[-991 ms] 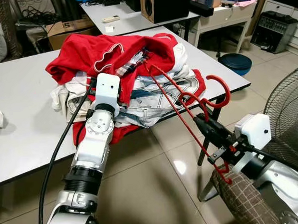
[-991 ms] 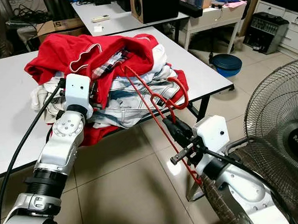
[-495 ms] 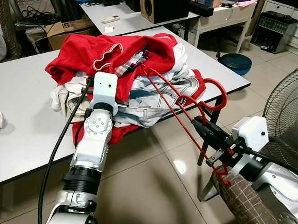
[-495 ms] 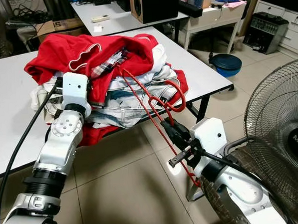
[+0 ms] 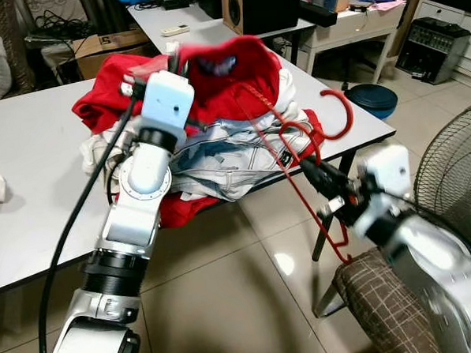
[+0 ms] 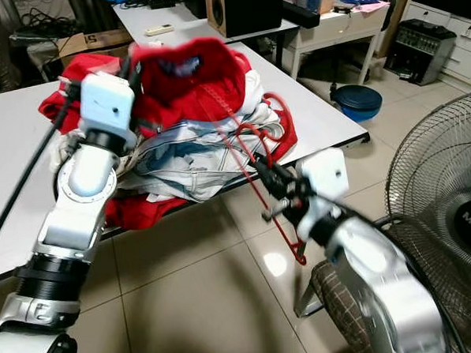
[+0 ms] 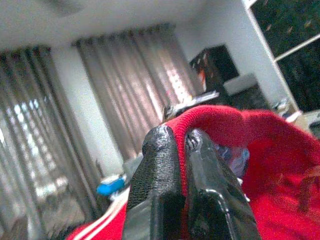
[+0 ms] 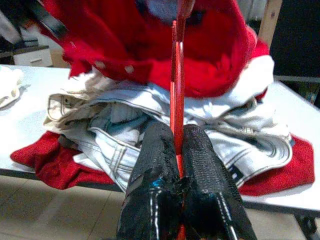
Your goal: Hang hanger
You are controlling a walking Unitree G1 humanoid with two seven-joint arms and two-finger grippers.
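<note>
Lifted red garment (image 5: 214,71), seemingly in left claw (image 7: 179,145)

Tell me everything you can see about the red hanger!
The hanger is thin, red and plastic-looking, with a curved hook sticking up past the table's edge. The right pincer is shut on its frame. One end pokes into the red shirt, whose collar the left pincer has pinched; the other end hangs toward the floor.

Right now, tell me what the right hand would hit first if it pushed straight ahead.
Probably the clothes pile on the white table. The right hand, shut on the red hanger, points at it; depth is unclear.
</note>
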